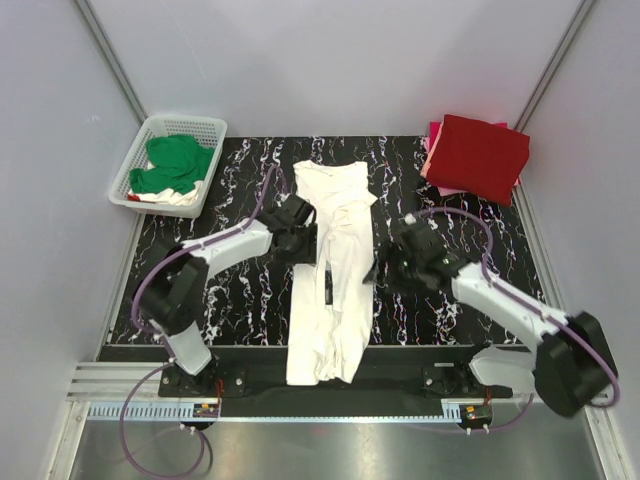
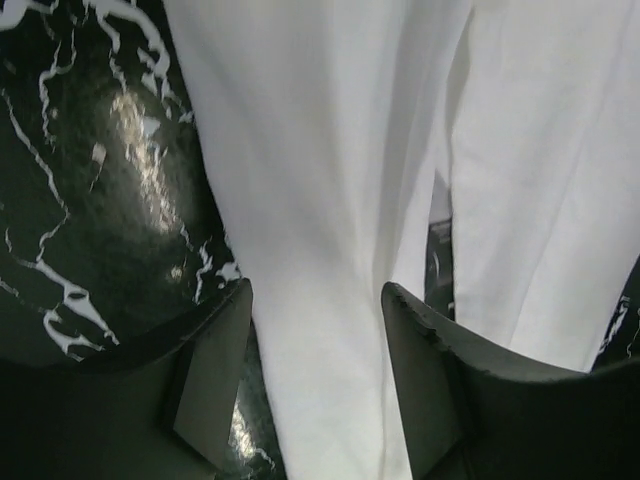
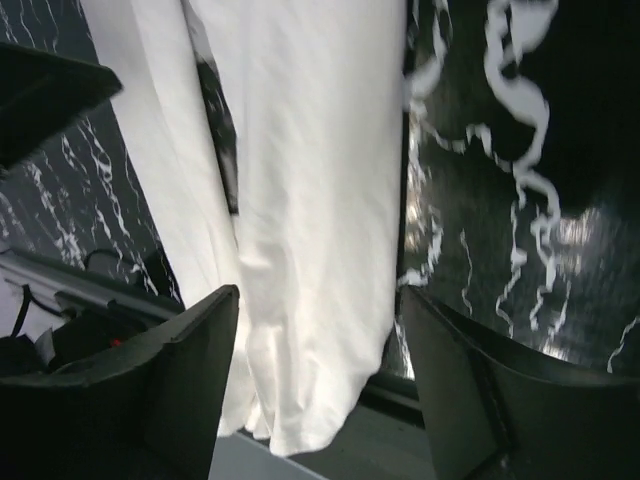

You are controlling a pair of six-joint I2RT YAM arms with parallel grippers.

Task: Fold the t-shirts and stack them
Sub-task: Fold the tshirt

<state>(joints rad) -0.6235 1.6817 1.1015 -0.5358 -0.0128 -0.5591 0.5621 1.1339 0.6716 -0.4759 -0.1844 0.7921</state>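
White t-shirt (image 1: 330, 265) is laid along the middle of the table (image 1: 240, 300) as a long lengthwise-folded strip, hem hung over the near edge. Left gripper (image 2: 318, 300) and right gripper (image 3: 320, 300) are set astride its side edges, jaws apart, nothing pinched yet. A crosswise fold is judged next: both edges must be pinched and carried over.

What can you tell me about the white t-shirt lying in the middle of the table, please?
The white t-shirt is soft, wrinkled cloth, folded lengthwise into a narrow strip down the table, its near end hanging over the edge. A dark slit shows mid-length. The left claw and right claw, both open, straddle its long edges.
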